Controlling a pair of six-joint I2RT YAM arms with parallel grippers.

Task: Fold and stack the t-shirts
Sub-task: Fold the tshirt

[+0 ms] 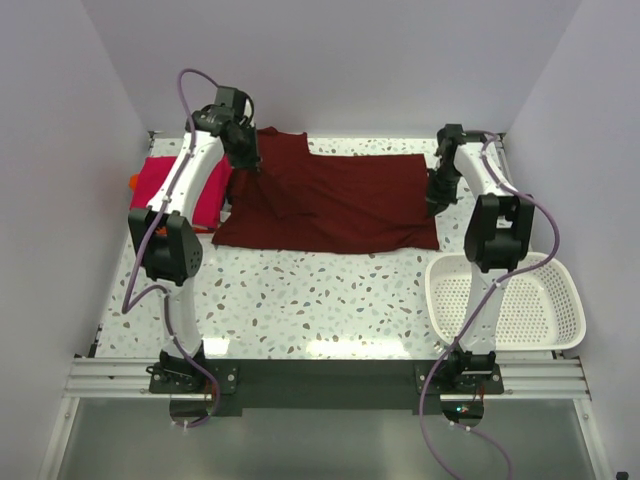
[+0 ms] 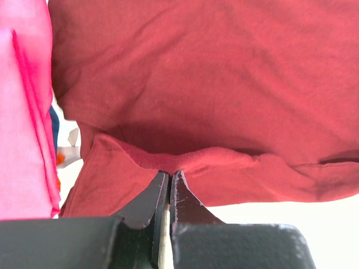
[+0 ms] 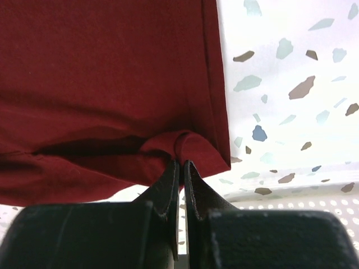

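The dark maroon t-shirt lies spread across the far half of the table, one sleeve pointing to the back. My left gripper is shut on a pinched fold at the shirt's left edge. My right gripper is shut on a bunched fold at the shirt's right edge. A folded magenta-pink t-shirt lies at the far left, beside the maroon one; it also shows in the left wrist view. A bit of orange cloth peeks out at its left side.
A white slotted basket stands at the near right, under the right arm. The table is white speckled terrazzo. White walls close in the left, back and right sides.
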